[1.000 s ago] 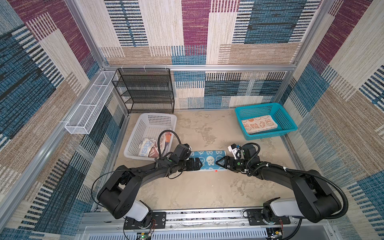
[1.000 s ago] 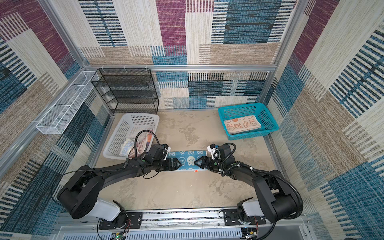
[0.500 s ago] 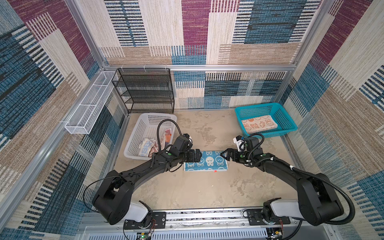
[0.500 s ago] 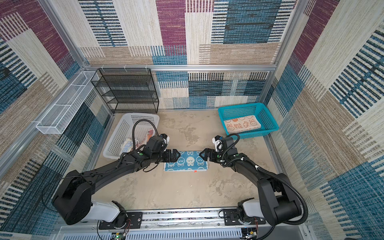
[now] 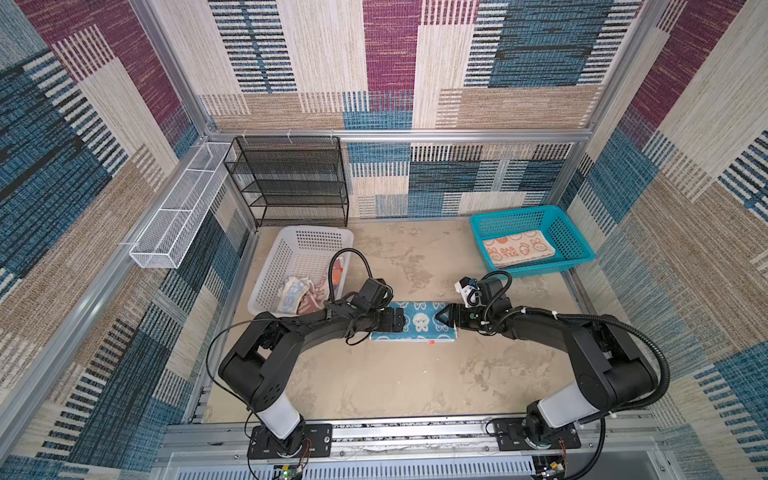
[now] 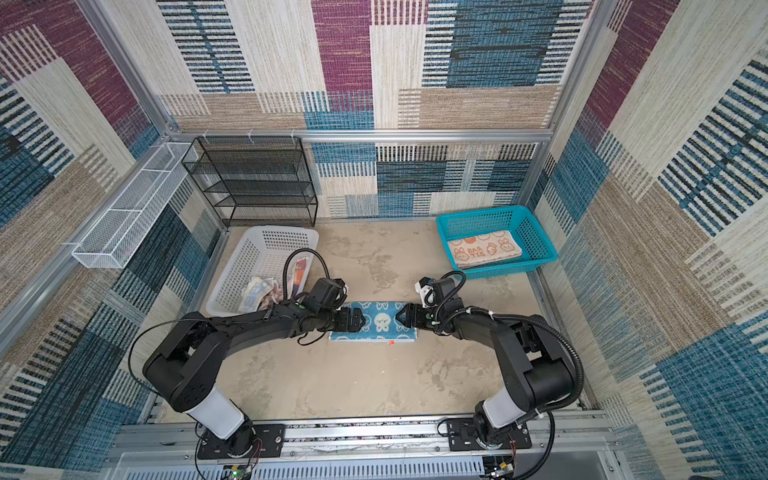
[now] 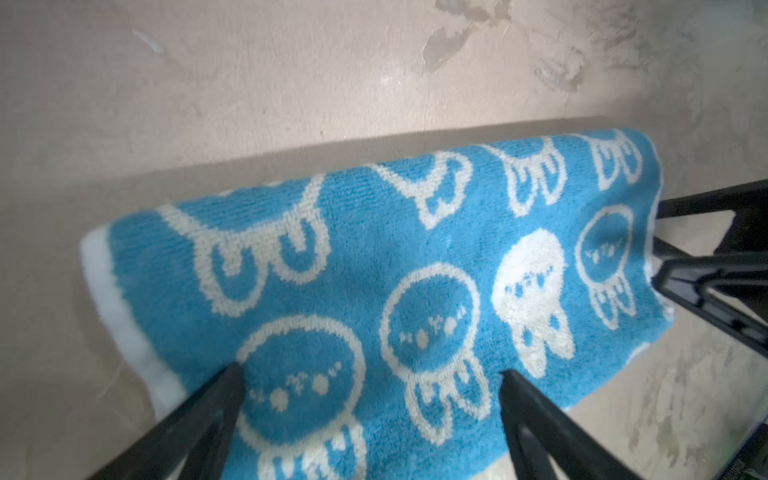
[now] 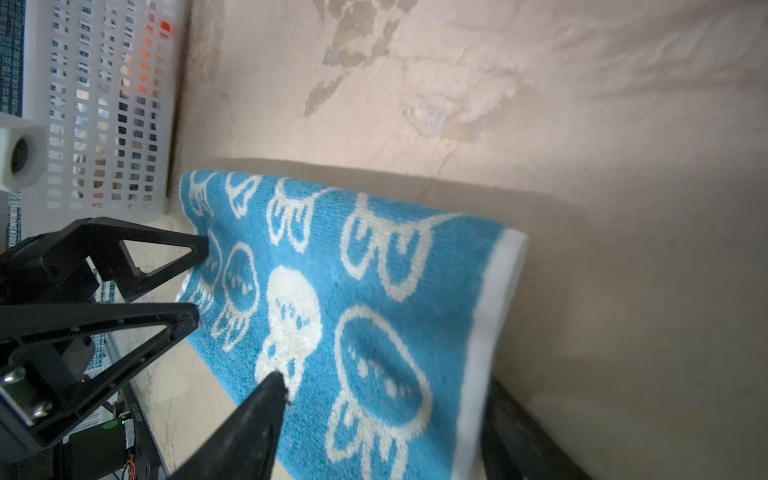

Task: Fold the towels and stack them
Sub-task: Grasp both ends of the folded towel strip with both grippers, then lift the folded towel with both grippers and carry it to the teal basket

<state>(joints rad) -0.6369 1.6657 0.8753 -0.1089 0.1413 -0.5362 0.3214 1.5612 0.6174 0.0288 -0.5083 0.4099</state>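
blue towel (image 7: 374, 257): showing fuzzy terry cloth, matt, white hem
worktop (image 5: 374, 374): looking matt beige, blotchy, creasing in spots
white basket (image 5: 272, 266): showing smooth perforated plastic
teal basket (image 5: 536, 269): showing same plastic, slight sheen
rack (image 5: 291, 178): showing blk wire-mesh metal
walls (image 5: 390, 62): showing coarse woven textile, matt

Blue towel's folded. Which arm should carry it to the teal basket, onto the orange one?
Right, probably. The right gripper straddles the end of the blue towel nearest the teal basket, where the orange towel lies. The left gripper, open at the far end, would have to reach across.
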